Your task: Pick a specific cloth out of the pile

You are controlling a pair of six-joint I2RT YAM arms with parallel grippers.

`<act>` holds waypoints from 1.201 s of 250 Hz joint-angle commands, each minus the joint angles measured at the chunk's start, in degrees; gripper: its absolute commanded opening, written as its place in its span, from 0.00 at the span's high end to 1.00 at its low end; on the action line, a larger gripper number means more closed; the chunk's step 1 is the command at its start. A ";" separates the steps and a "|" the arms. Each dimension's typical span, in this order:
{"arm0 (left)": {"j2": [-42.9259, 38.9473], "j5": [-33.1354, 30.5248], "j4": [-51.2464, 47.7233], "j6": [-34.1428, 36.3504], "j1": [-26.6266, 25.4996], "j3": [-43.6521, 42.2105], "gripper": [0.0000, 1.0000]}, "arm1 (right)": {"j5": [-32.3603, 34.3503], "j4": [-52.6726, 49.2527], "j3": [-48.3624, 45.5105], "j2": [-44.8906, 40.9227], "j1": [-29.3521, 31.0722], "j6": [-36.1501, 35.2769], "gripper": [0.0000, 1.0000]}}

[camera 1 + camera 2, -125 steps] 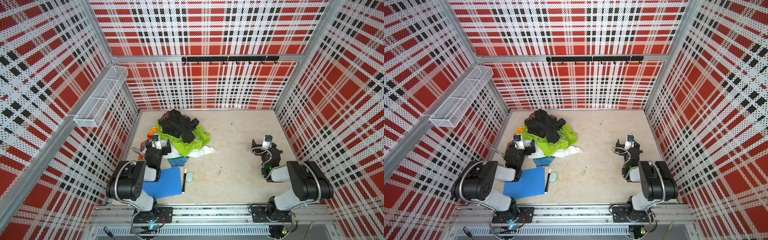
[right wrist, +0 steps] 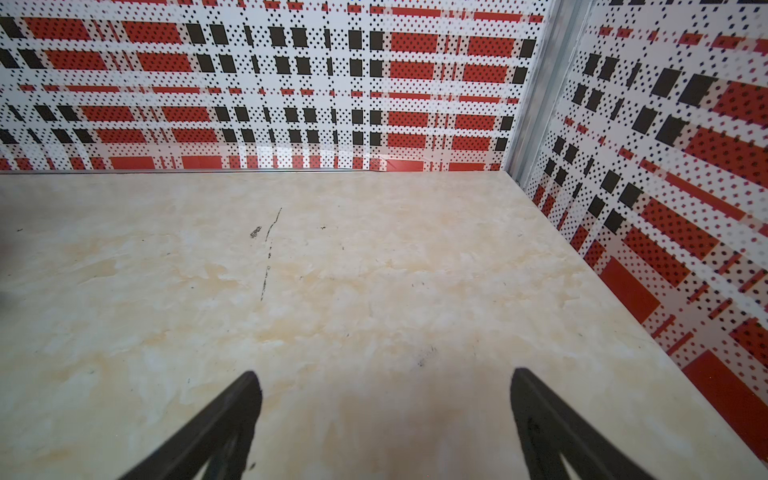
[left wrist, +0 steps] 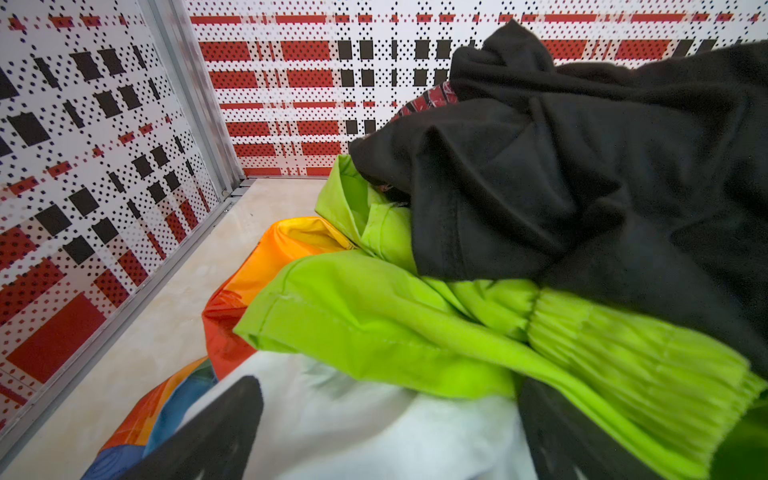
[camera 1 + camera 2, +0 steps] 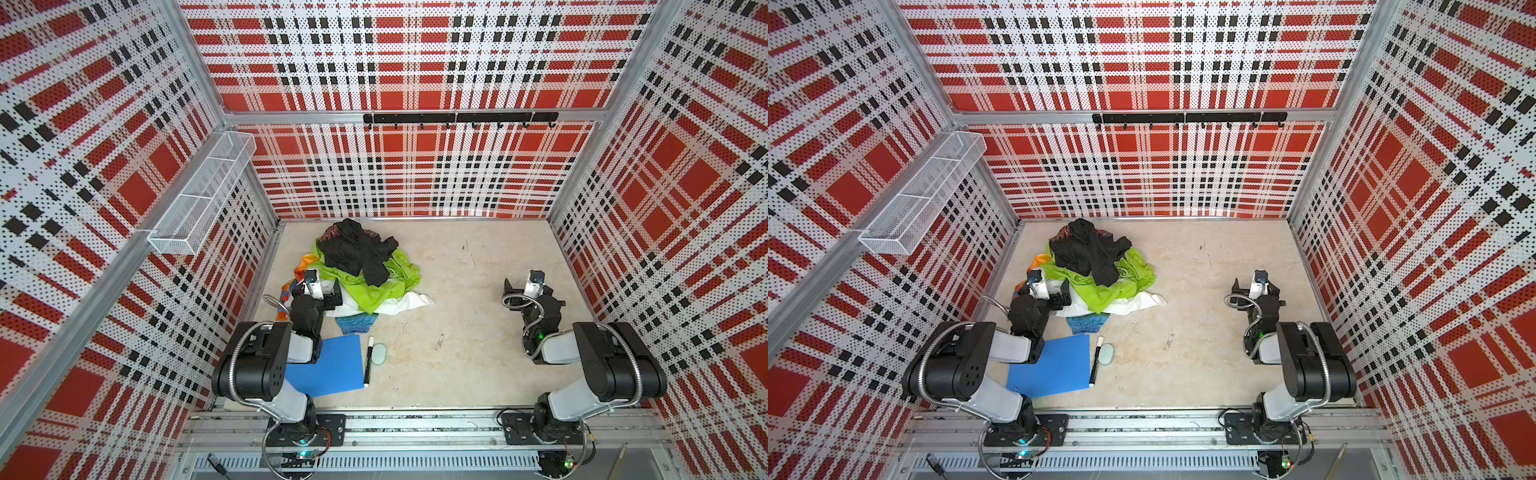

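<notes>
Left gripper [image 3: 388, 388], fingers apart, at the plain white soft cloth [image 3: 353, 428] lying under the lime-green ribbed-cuff garment [image 3: 374, 316] at the near edge of the mixed fabric pile [image 4: 357, 257]; closing could pinch overlapping green fabric too; right gripper [image 2: 384, 376] likewise spread, well apart.

Both top views look steeply down from high at the front, sharing the whole table [image 4: 457, 270]. Left wrist view sits low, close against the pile [image 3: 374, 324]. Right wrist view faces the table toward its back right corner.
</notes>
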 commanded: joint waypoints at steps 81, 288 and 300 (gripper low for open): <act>-0.17 0.28 1.06 -0.53 0.59 1.22 0.01 | -0.38 3.93 0.74 0.02 -0.10 0.31 0.00; -2.29 -0.93 4.92 -1.41 0.93 -1.74 0.01 | -0.25 4.96 -0.73 -2.73 -0.10 0.49 0.00; -4.68 -2.69 5.20 -2.01 0.98 -2.84 0.01 | 0.44 3.13 -0.77 -4.81 -0.10 0.49 0.00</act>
